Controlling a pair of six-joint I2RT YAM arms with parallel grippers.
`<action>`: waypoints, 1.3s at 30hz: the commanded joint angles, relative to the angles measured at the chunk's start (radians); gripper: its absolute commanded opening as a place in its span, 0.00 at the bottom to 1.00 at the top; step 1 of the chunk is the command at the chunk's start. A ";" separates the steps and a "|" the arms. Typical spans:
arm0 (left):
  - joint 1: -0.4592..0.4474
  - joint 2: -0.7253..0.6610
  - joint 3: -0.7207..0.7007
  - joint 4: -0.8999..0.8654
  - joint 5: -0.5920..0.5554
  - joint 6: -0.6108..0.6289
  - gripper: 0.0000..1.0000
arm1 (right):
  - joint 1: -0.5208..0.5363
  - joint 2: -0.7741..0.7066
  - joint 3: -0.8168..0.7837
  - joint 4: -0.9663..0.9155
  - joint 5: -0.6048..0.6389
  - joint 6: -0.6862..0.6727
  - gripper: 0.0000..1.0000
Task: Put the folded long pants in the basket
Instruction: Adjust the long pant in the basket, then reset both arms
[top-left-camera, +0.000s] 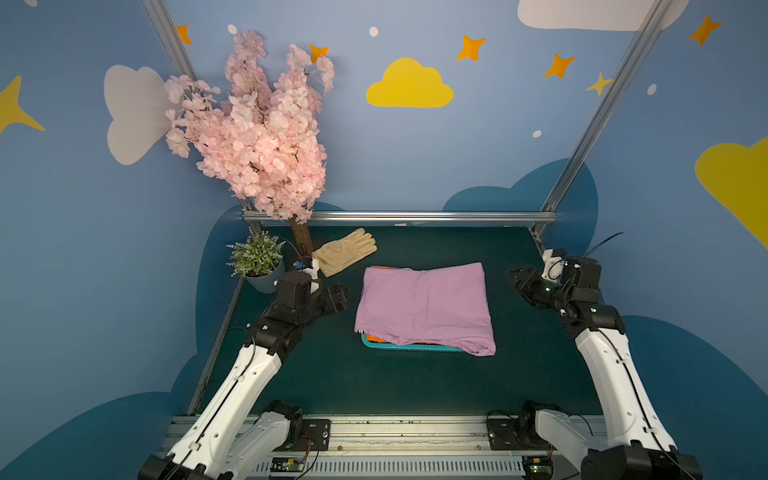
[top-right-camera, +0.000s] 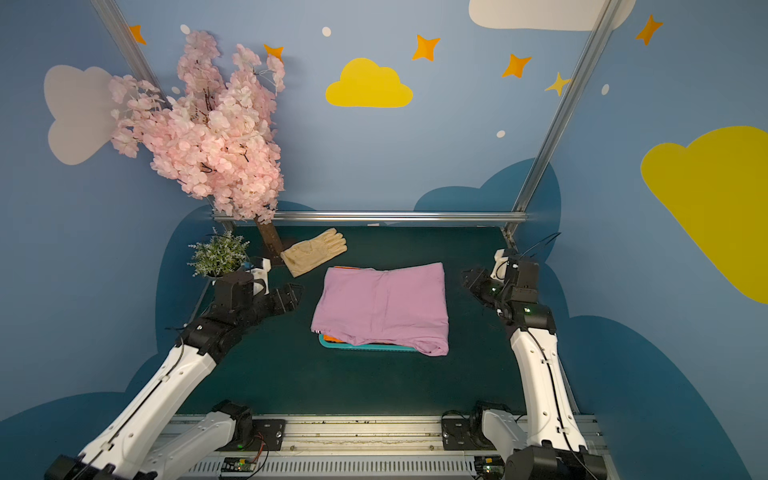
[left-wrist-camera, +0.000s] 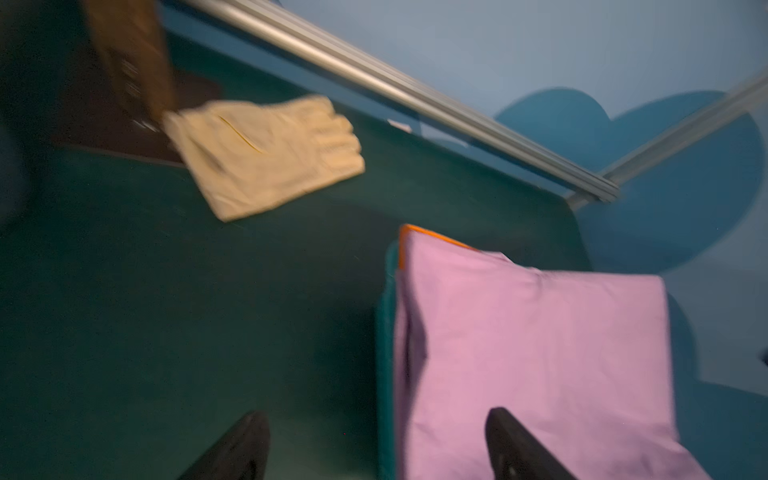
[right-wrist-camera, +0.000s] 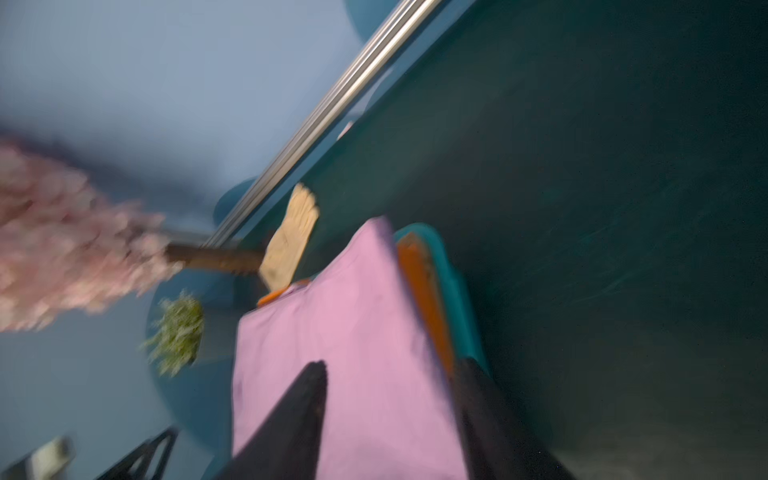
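The lilac long pants (top-left-camera: 424, 307) (top-right-camera: 380, 303) lie folded on top of a stack in the teal basket (top-left-camera: 409, 348) (top-right-camera: 365, 347), mid-table, and hang over its near right corner. An orange pair (top-left-camera: 376, 338) (right-wrist-camera: 424, 291) shows beneath at the edges. My left gripper (top-left-camera: 338, 297) (left-wrist-camera: 376, 415) hovers just left of the basket, open and holding nothing, with one finger over the lilac cloth (left-wrist-camera: 536, 353). My right gripper (top-left-camera: 517, 278) (right-wrist-camera: 392, 363) is off the basket's right side, open and holding nothing. Anything deeper in the stack is hidden.
A cream glove (top-left-camera: 345, 251) lies behind the basket at the back left. Beside it rise the trunk of a pink blossom tree (top-left-camera: 300, 237) and a small potted plant (top-left-camera: 257, 257) close to my left wrist. A metal rail (top-left-camera: 399, 216) bounds the far edge.
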 joint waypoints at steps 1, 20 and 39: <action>0.055 -0.030 -0.180 0.131 -0.351 0.049 0.91 | -0.006 0.032 -0.099 0.067 0.454 -0.105 0.76; 0.284 0.723 -0.483 1.502 -0.045 0.448 0.93 | 0.034 0.345 -0.589 1.147 0.408 -0.469 0.74; 0.286 0.652 -0.377 1.185 0.045 0.471 1.00 | 0.093 0.451 -0.540 1.159 0.294 -0.619 0.98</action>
